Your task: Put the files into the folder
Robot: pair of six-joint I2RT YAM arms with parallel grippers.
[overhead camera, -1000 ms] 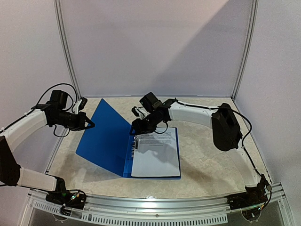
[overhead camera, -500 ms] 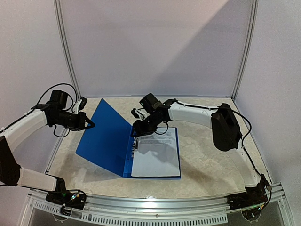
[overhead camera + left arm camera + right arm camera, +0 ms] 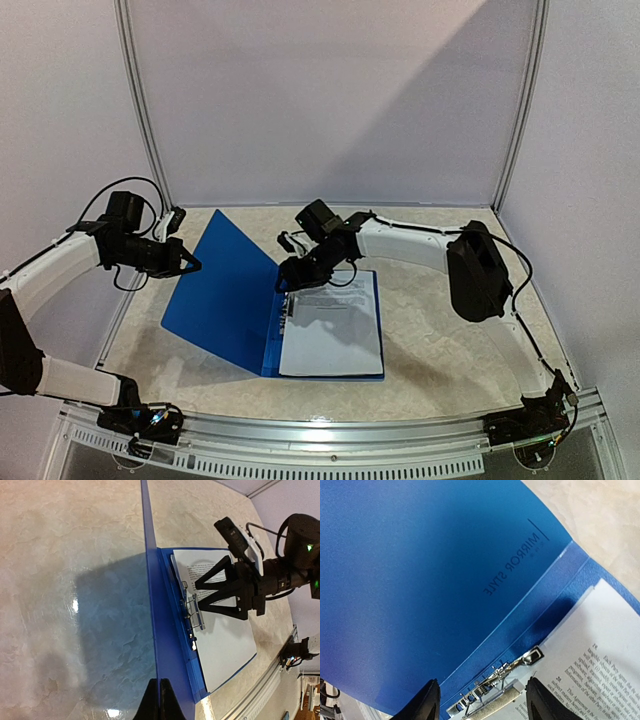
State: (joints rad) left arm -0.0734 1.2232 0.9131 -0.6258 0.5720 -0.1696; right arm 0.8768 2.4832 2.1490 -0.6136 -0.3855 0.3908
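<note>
Soft bright light left a diagonal shadow on the back wall (image 3: pixel 330 100) and 2 glare spots on the table (image 3: pixel 50 555).

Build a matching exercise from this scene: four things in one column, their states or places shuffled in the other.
1 left gripper
2 right gripper
3 files
4 metal clip

A lying flat inside the folder
B open, above the metal clip
C at the files' left edge
D shut, holding the folder open

Pairs: 1-D, 2-B, 3-A, 4-C
</note>
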